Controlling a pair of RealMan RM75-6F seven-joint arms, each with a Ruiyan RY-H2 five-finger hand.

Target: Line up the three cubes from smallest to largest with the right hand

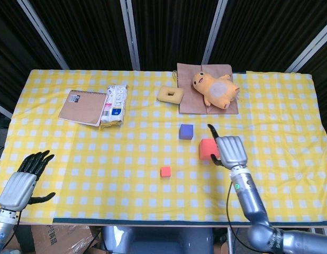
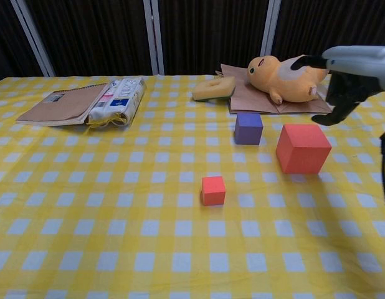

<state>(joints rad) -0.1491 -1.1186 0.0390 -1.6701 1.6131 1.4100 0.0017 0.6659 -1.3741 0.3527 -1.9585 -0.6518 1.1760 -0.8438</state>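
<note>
The right hand [image 1: 230, 150] hangs above the table [image 1: 290, 106], over the right edge of the big red cube [image 2: 303, 147], fingers loosely spread with one pointing forward; it holds nothing and, in the chest view, sits clear above the cube. The purple cube [image 1: 186, 131] stands just behind and to the left of the big one, and the small red cube [image 1: 165, 171] lies nearer the front edge, apart from both. The left hand [image 1: 23, 180] hangs above the front left corner, fingers apart and empty. Farther back lie a brown spiral notebook [image 1: 83, 107], a white packet [image 1: 114, 105] whose printing is too small to read, a ring-shaped sponge [image 1: 170, 94], and a yellow plush toy [image 1: 215, 89] on brown paper [image 1: 187, 100].
</note>
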